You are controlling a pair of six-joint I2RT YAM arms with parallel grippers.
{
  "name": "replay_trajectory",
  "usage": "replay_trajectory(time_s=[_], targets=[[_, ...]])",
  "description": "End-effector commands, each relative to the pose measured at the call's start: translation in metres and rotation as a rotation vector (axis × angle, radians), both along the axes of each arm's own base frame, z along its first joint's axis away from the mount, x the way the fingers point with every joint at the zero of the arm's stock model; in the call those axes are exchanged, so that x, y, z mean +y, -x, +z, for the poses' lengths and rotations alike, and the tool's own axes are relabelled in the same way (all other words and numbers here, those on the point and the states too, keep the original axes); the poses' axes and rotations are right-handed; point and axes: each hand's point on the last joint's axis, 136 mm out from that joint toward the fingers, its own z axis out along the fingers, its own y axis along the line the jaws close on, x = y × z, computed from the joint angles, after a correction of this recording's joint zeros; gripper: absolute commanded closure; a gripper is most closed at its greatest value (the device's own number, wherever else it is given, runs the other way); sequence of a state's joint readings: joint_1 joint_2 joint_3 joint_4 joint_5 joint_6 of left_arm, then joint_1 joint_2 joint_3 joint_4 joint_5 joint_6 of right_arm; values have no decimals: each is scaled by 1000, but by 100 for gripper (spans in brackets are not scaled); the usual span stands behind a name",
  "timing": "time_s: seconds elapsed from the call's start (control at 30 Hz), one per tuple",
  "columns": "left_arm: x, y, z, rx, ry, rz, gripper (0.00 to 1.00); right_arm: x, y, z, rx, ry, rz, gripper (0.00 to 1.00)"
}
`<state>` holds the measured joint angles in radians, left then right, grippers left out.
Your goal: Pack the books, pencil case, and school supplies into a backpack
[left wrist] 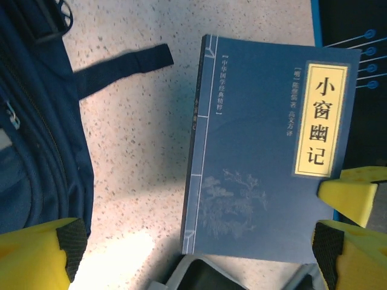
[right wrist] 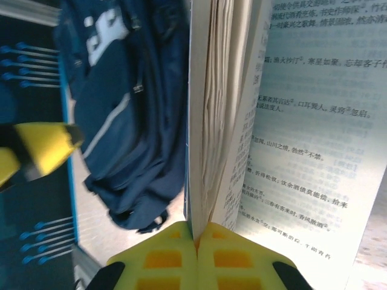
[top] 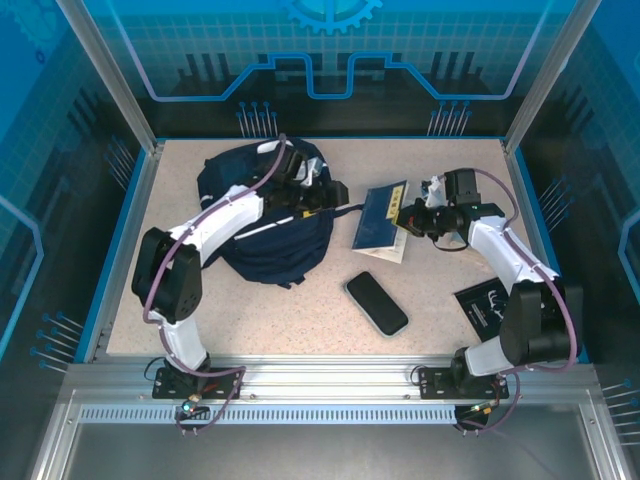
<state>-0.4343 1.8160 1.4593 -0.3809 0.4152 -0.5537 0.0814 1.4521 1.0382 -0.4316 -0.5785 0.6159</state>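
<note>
The navy backpack [top: 262, 225] lies at the table's left middle, and my left gripper [top: 312, 196] hovers open over its right part. From the left wrist, the wide-apart yellow fingers [left wrist: 36, 254] frame the dark blue book [left wrist: 260, 157] with its yellow label, beside the backpack [left wrist: 36, 127]. My right gripper [top: 408, 215] is shut on that book [top: 383, 222] at its right edge. Its fingers [right wrist: 163, 260] pinch the cover and a wad of pages [right wrist: 211, 121], and the rest falls open to printed text. A black pencil case [top: 377, 303] lies in front of the book.
A flat black booklet [top: 488, 305] with white print lies at the near right beside the right arm. A loose backpack strap [left wrist: 121, 65] reaches toward the book. Blue walls [top: 130, 200] fence the table, with bare surface [top: 290, 320] in front of the backpack.
</note>
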Motion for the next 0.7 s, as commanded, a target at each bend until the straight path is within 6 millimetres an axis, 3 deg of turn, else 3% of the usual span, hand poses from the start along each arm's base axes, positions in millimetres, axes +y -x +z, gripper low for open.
replay_trajectory(time_s=[0.0, 0.27, 0.5, 0.6, 0.67], targets=[[-11, 11, 7, 54, 163, -54, 1, 24, 2, 49, -125, -161, 133, 100], [-23, 10, 18, 100, 362, -102, 3, 53, 16, 70, -155, -279, 260, 100], [-29, 14, 21, 116, 419, -133, 7, 61, 23, 78, -164, -327, 305, 100], [-29, 16, 24, 112, 428, -144, 17, 62, 23, 76, -153, -332, 305, 100], [-29, 17, 29, 101, 435, -151, 32, 61, 22, 73, -144, -319, 297, 100]])
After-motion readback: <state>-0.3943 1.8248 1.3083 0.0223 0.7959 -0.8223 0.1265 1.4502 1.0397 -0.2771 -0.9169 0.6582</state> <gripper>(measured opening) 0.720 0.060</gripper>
